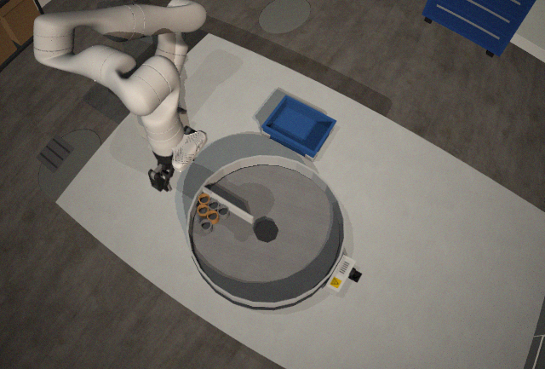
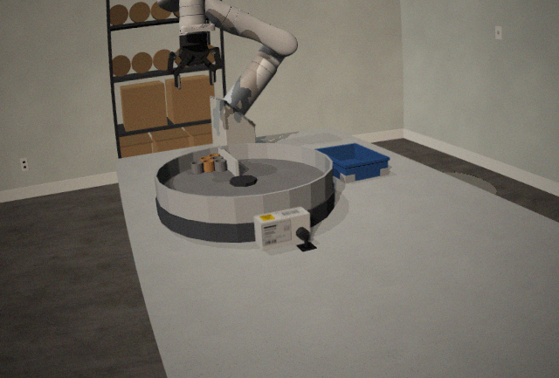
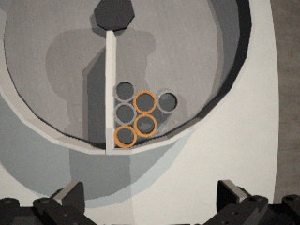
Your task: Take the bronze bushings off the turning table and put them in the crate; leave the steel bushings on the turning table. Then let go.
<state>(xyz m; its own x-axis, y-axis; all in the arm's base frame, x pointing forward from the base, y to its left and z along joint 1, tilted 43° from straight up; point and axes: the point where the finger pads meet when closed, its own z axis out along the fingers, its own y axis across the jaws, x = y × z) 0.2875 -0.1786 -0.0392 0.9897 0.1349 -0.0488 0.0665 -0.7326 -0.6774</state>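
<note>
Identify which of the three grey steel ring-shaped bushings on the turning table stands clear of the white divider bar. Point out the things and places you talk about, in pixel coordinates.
The grey steel bushing (image 1: 205, 226) (image 2: 196, 167) (image 3: 159, 107) farthest from the bar; the other two stand right beside it.

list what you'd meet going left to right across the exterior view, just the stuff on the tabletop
turning table → white labelled box → black knob → blue crate
</note>
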